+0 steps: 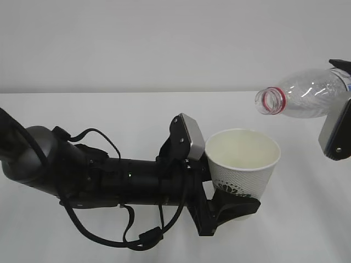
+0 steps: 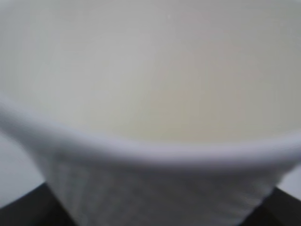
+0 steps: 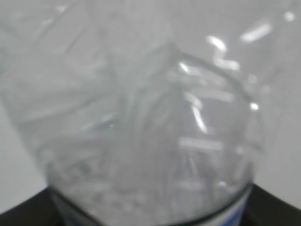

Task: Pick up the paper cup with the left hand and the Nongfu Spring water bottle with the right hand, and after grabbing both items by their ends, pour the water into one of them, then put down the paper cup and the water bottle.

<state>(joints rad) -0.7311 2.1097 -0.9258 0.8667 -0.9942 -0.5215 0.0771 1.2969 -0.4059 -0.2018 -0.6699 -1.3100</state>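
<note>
My left gripper [image 1: 235,207] is shut on the base of the white paper cup [image 1: 242,158], holding it upright above the table with its black logo low on the wall. In the left wrist view the cup [image 2: 150,84] fills the frame, blurred. The Nongfu Spring water bottle [image 1: 304,94] lies nearly level in the air up and to the right of the cup. Its uncapped mouth with the red neck ring [image 1: 270,101] points left. My right gripper [image 1: 344,96] is shut on its lower end at the frame edge. The bottle [image 3: 141,117] fills the right wrist view. No water shows pouring.
The white table [image 1: 109,115] stretches under both arms to a pale wall behind. My left arm [image 1: 109,181], with looping black cables, lies across the lower left. The grey plate [image 1: 335,134] of the right hand hangs at the right edge.
</note>
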